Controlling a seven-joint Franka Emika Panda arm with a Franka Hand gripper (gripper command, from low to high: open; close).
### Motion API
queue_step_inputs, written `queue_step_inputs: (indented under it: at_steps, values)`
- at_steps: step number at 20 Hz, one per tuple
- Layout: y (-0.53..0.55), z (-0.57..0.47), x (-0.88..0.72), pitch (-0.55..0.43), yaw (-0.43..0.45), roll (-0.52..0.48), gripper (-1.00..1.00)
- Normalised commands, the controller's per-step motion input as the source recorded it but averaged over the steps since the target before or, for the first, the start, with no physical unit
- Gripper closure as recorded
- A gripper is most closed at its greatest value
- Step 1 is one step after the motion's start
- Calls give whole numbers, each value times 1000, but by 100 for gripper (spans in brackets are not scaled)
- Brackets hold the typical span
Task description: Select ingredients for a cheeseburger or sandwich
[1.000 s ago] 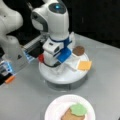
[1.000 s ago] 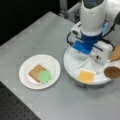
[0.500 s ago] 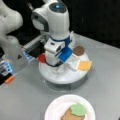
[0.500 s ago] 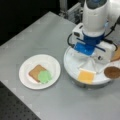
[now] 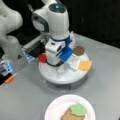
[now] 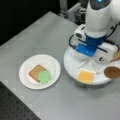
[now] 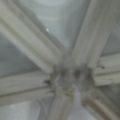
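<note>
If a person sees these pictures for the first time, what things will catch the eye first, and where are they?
The big white arm with its blue-trimmed hand stands low over the round white tray, near the yellow cheese square and the dark-brown patty. A red tomato disc peeks out at the tray's rim toward a front view's left. On the paper plate, at a front view's left, a bread square carries green lettuce.
</note>
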Motion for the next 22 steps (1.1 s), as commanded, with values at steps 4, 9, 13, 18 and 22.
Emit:
queue_step_inputs:
  at_steps: [4,9,13,18,22]
  values:
    - [-35,-267,-313,-253,59,68,-100]
    - [-6,-187,-304,-198,53,76,-100]
    - [38,-87,-269,-159,34,79,-100]
    - [47,-50,-241,-133,14,84,-100]
    - [40,-29,-206,-101,2,86,-100]
